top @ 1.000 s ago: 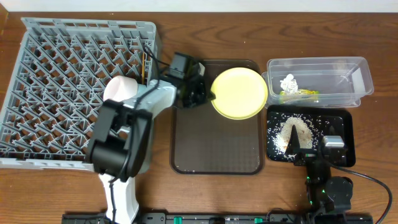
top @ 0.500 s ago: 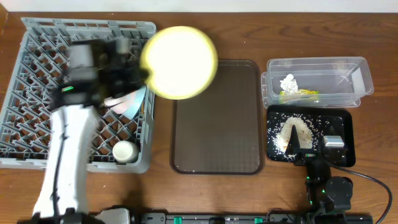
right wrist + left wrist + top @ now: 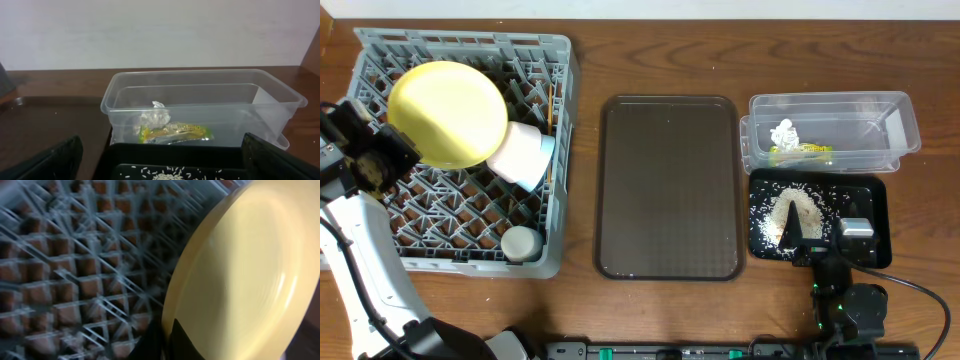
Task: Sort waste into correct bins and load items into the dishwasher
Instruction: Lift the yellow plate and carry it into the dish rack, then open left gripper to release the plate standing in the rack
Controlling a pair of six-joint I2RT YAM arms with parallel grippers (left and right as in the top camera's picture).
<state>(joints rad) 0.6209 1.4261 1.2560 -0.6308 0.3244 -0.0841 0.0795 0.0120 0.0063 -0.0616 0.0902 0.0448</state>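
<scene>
My left gripper (image 3: 392,152) is shut on the rim of the round yellow plate (image 3: 448,113) and holds it tilted over the back left of the grey dishwasher rack (image 3: 460,42). In the left wrist view the plate (image 3: 245,265) fills the right side, with my gripper (image 3: 169,341) pinching its edge above the rack's pegs (image 3: 75,260). A pinkish-white bowl (image 3: 518,150), a light blue bowl (image 3: 549,152) and a white cup (image 3: 520,243) sit in the rack. My right gripper (image 3: 162,167) stands open over the black tray (image 3: 150,156) of rice (image 3: 798,208).
The brown serving tray (image 3: 668,185) lies bare in the middle. The clear tub (image 3: 210,95) holds the white tissue (image 3: 154,116) and the green-and-orange wrapper (image 3: 176,132). Thin chopsticks (image 3: 552,100) stand at the rack's right side.
My left arm has swung the yellow plate leftward from the brown tray to above the rack's back left. The right arm has stayed put.
</scene>
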